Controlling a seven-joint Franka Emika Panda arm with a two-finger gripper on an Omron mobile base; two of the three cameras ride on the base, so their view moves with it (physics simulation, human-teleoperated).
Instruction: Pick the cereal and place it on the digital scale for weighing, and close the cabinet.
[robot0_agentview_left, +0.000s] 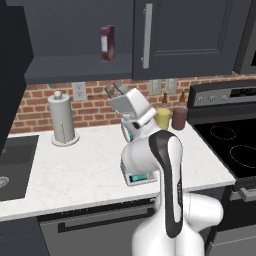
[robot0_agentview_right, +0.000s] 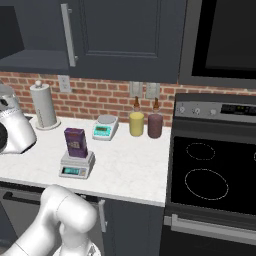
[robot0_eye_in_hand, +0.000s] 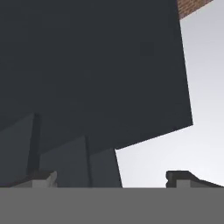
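Along a white marble counter (robot0_agentview_right: 135, 165) backed by red brick sit two scales, two jars, one paper-towel roll (robot0_agentview_left: 62, 120). One dark purple cereal (robot0_agentview_right: 75, 142) box stands upright on the digital scale (robot0_agentview_right: 77, 165) — a smaller white scale (robot0_agentview_right: 105, 127) lies behind. Overhead, the cabinet (robot0_agentview_left: 190, 35) hangs charcoal, its left bay open, one maroon box (robot0_agentview_left: 107, 43) inside. Raised toward it, the gripper (robot0_agentview_left: 115, 90) has its fingers spread, empty. One black stove (robot0_agentview_right: 215, 175) stands to the right.

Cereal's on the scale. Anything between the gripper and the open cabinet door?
Nothing visible. The open gripper is raised just below the cabinet and its open shelf. The dark panel at far left looks like its door. The paper towel holder stands lower on the counter, under that path.
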